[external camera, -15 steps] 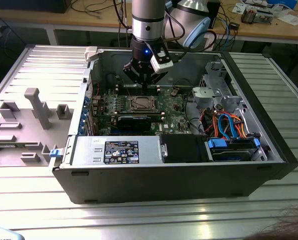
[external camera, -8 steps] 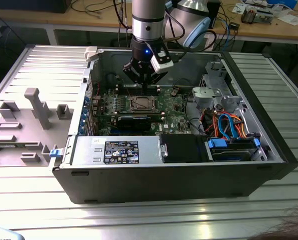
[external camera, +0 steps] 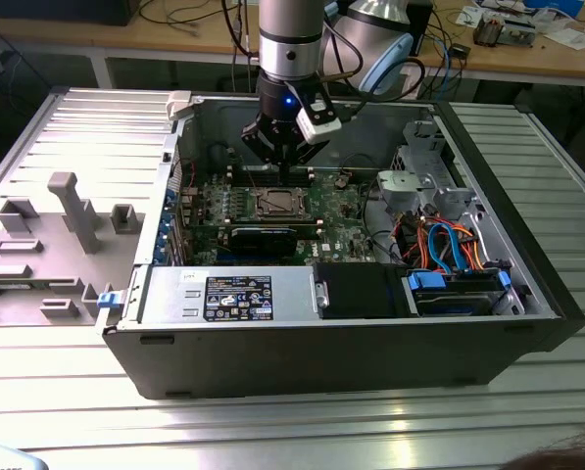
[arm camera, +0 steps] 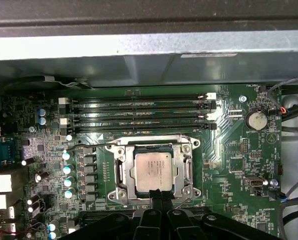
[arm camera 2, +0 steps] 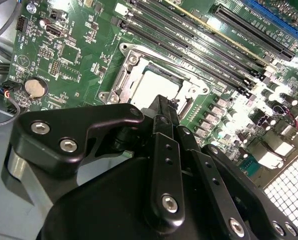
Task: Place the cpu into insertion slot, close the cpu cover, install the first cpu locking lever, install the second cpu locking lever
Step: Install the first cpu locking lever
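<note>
Gleaming square metal cpu (arm camera: 153,171) sits under framed cpu cover (arm camera: 155,150).

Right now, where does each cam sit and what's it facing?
Exterior view: off the arm, looking down into the open case; arm and claw over the board.
First wrist view: on the wrist, straight down at the cpu in its slot; fingers at the edge.
Second wrist view: on the wrist, oblique, behind the claw.
Both wrist views share the cpu.
</note>
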Tool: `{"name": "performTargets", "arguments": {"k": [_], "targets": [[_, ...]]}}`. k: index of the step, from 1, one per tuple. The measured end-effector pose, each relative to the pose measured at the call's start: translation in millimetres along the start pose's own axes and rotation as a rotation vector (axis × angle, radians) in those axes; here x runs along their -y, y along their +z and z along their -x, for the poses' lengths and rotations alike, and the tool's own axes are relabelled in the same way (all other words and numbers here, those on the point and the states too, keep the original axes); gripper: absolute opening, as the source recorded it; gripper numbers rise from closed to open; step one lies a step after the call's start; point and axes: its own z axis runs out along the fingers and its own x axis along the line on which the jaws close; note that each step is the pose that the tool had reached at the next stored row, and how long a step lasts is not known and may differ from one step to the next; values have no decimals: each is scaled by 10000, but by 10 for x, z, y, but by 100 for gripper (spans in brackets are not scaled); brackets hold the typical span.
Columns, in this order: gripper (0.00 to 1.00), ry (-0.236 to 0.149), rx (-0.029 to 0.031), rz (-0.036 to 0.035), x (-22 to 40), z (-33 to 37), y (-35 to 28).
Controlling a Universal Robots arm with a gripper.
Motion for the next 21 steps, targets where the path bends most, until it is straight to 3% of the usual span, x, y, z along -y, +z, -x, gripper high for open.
{"name": "performTargets", "arguments": {"k": [21], "targets": [[11, -321, 18, 6, 0, 0, 0]]}}
